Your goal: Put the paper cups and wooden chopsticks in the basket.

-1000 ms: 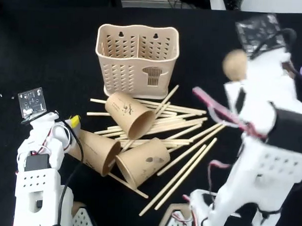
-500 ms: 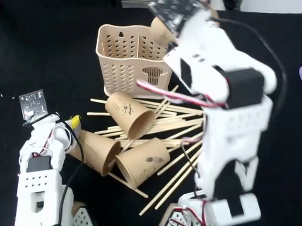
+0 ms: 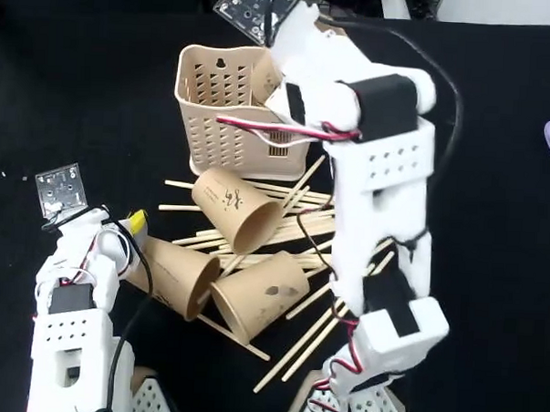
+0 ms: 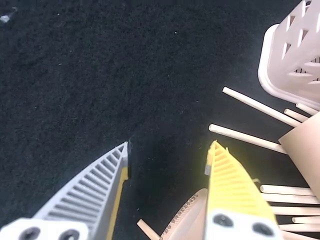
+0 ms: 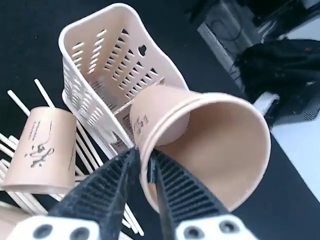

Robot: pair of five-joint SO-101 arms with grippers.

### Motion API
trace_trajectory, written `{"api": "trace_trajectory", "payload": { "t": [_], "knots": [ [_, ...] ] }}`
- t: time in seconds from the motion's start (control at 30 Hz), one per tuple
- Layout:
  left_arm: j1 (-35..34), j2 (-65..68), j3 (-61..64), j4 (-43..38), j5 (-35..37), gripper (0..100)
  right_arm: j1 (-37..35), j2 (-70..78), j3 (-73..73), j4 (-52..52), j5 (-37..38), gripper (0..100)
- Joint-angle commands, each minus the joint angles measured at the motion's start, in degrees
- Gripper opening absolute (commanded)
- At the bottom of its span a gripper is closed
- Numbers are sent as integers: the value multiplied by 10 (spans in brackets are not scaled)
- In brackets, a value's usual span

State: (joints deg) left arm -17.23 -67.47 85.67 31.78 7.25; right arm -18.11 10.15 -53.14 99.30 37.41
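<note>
Well, what is the right arm doing with its cup now?

It is reaching out over the basket [image 3: 219,121]. The right gripper [image 5: 143,156] is pinching the wall of a paper cup [image 5: 210,135] just under the rim, and the cup is hanging tilted over the basket's right compartment. A second ago it was riding high over the right side of the table, so the arm has been swinging it left and far.

Is it sitting inside yet?

Whether the base is dipping below the basket's rim, I cannot tell. I am judging that only lowering and letting go are remaining for this cup.

And the left arm?

It is staying at the near left, as before. The left gripper [image 4: 169,146] is standing spread, holding nothing, just beside the left lying cup [image 3: 176,275].

So what is waiting?

Three cups are lying on the black table [image 3: 79,97]: that left one, the far lying cup [image 3: 236,209] and the near lying cup [image 3: 262,298]. All three are lying among the scattered wooden chopsticks [image 3: 324,222] near the basket. Most of the task is lying ahead.
</note>
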Motion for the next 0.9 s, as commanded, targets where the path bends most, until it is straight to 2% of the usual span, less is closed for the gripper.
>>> {"api": "trace_trajectory", "payload": {
  "t": [0.0,0.2,0.37,0.43,0.67,0.87],
  "knots": [
    [-4,-9,-7,-9,0,252,-8,6,-26,16,7,11],
    [-4,-9,-7,-9,0,252,-21,11,-23,15,5,22],
    [-4,-9,-7,-9,0,252,-21,9,-29,15,3,180],
    [-4,-9,-7,-9,0,252,-21,7,-29,14,3,206],
    [-4,-9,-8,-9,0,252,-22,5,-32,10,-3,184],
    [-4,-9,-8,-9,0,252,-21,-44,-93,19,-89,184]
  ]
}}
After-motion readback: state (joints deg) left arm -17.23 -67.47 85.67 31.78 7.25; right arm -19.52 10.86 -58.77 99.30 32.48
